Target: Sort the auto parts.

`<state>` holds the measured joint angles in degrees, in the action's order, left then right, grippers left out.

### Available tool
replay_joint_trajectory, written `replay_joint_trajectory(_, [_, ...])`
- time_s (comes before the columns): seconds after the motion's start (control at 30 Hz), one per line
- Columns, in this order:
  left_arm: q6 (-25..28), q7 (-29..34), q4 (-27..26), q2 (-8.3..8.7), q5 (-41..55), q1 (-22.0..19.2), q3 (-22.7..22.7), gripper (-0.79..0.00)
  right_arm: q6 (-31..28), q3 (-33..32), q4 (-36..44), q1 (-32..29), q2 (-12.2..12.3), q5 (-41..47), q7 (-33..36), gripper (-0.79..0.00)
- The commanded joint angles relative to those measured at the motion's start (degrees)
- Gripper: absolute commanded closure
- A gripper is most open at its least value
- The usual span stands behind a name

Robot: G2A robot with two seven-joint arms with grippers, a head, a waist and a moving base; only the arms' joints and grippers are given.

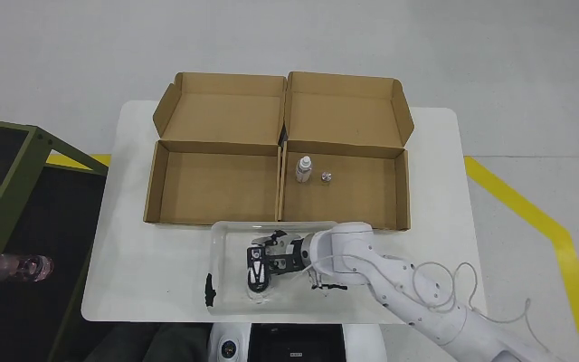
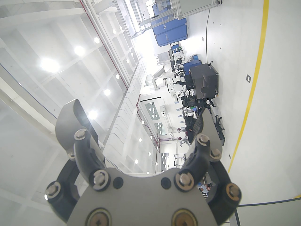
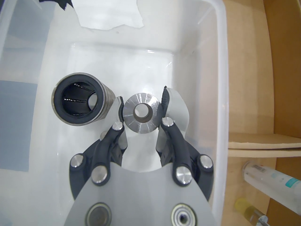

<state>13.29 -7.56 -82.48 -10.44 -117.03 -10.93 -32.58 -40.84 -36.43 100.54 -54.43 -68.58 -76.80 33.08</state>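
My right gripper (image 3: 142, 105) is down inside the clear plastic bin (image 3: 218, 71), shut on a silver flanged bushing (image 3: 141, 125) with a centre hole; both pads touch its rim. Right beside it is a steel linear bearing (image 3: 78, 98) with a black end ring, standing on end on the bin floor. In the top view the right gripper (image 1: 257, 270) sits in the bin's (image 1: 217, 237) left half at the table's front. My left gripper (image 2: 138, 114) points out across the room, open, with nothing between its fingers.
Two open cardboard boxes stand behind the bin: the left box (image 1: 217, 185) is bare, the right box (image 1: 362, 195) holds a white bottle (image 1: 304, 169) and a small part (image 1: 327, 176). A small black part (image 1: 209, 291) hangs at the bin's left edge.
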Motion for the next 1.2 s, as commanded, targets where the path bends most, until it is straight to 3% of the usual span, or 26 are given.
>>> replay_joint_trajectory(0.0, [0.0,0.0,0.0,0.00,0.0,0.0,0.0,-0.785,-0.5,-0.8,1.0,-0.4,0.2,0.5,-1.1,0.000])
replay_joint_trajectory(0.63, [0.0,0.0,0.0,0.00,0.0,0.0,0.0,-0.785,-4.5,-9.3,4.7,-5.0,2.0,6.2,-13.3,0.000])
replay_joint_trajectory(1.17, [0.0,0.0,0.0,0.00,0.0,0.0,0.0,-0.785,-4.8,-15.4,5.2,-6.2,2.9,9.3,-18.1,0.000])
